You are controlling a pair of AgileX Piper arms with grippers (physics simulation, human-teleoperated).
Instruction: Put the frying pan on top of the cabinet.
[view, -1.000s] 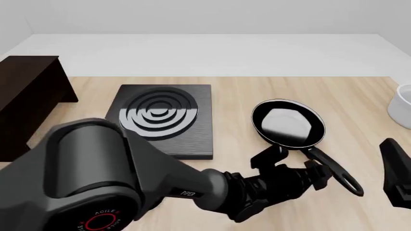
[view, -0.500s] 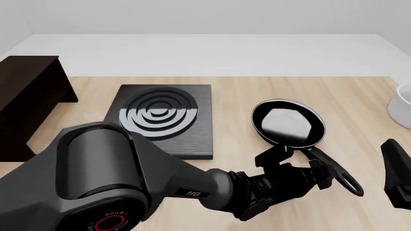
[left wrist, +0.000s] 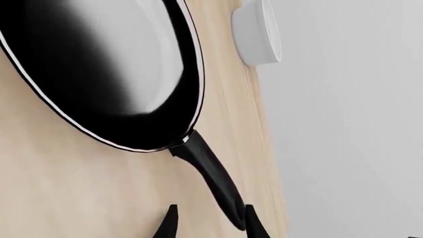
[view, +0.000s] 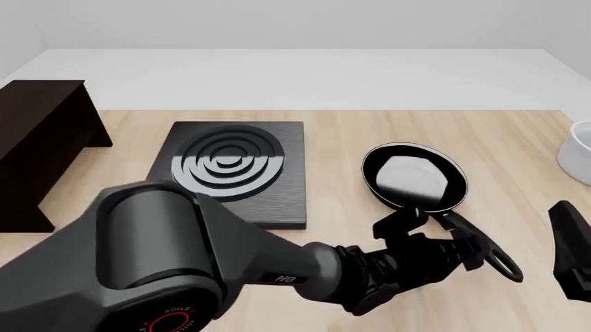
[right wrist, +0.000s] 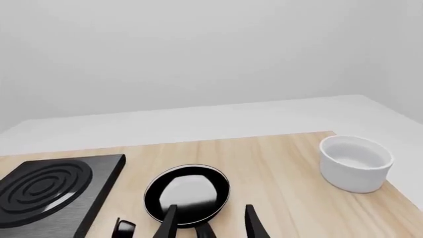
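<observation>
Now | left gripper (left wrist: 208,224) wide open astride long black handle of round black frying pan (left wrist: 99,69) | advice: settle lower and centre the handle before closing, well before lifting toward dark brown wooden cabinet (view: 37,138) | right gripper (right wrist: 210,222) open, idle.

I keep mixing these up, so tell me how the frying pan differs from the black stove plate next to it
The frying pan is round with a thin pale rim and a long handle; the stove plate is a flat square slab with no handle. The pan's inside shows a smooth whitish reflection, while the plate carries concentric rings. The plate looks the wider of the two. Both are black and rest on the wooden table.
</observation>
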